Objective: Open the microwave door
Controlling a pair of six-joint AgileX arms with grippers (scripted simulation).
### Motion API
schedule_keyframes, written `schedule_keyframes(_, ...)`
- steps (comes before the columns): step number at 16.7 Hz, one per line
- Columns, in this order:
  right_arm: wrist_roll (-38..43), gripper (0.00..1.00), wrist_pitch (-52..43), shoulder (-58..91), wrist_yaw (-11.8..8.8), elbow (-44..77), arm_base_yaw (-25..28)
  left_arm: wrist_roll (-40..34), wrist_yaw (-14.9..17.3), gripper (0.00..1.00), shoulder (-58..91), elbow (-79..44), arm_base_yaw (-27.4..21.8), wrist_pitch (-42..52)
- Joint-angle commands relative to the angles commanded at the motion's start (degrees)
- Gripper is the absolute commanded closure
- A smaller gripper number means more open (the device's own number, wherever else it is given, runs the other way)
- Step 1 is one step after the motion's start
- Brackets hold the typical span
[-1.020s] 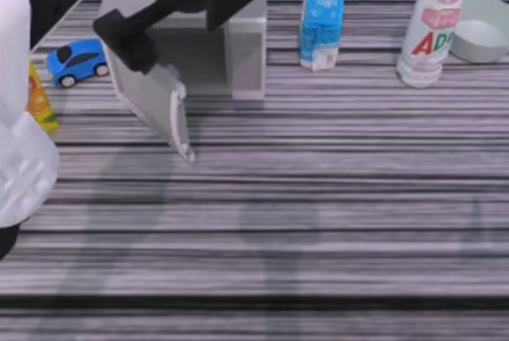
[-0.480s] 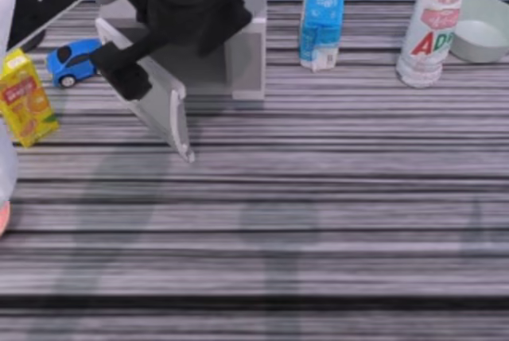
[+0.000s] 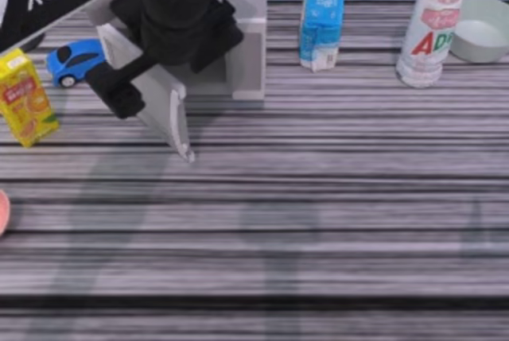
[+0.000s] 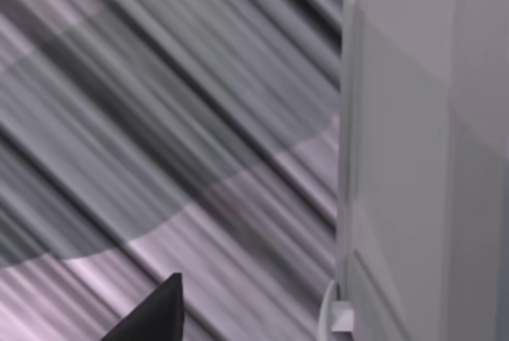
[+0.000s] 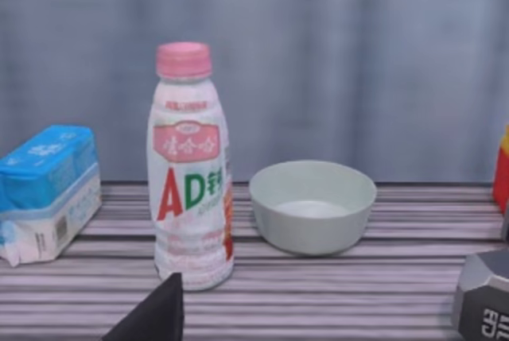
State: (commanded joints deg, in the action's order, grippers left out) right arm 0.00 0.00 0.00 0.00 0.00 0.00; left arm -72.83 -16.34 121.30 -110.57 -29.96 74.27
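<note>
the microwave (image 3: pixel 248 35), a light grey box with flat matte walls, is seen in the upper left of the top view. the microwave door (image 3: pixel 163 106) is swung wide open: a thin flat grey panel, its long edge running from the microwave's front corner down towards the frame's lower left-centre, ending in a pale curved handle strip (image 3: pixel 185 150). the left gripper (image 3: pixel 119 87), black and blocky, is placed at the door's outer face; whether its fingers are parted or closed cannot be told. the right gripper is not seen in the top view. a striped grey tabletop (image 3: pixel 318 222) carries a blue toy car (image 3: pixel 75 60), a yellow juice carton (image 3: pixel 22 96), a blue milk carton (image 3: pixel 322 21), a pink-capped bottle (image 3: pixel 429 27) and a pale bowl (image 3: pixel 479 29).
</note>
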Motion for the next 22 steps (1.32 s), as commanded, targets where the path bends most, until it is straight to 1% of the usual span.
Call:
schedule_keyframes(5,0.00,0.00,0.00,0.00,0.00,0.00,0.00,0.01,0.00,0.00,-0.03,0.11,0.01,-0.08)
schedule_keyframes(18,0.00,0.00,0.00,0.00,0.00,0.00,0.00,0.01,0.00,0.98,-0.03,0.11,0.01,-0.08)
schedule_keyframes(19,0.00,0.00,0.00,0.00,0.00,0.00,0.00,0.01,0.00,1.00,-0.03,0.11,0.01,-0.08)
schedule_keyframes(22,0.00,0.00,0.00,0.00,0.00,0.00,0.00,0.01,0.00,1.00,-0.03,0.11,0.01,-0.08)
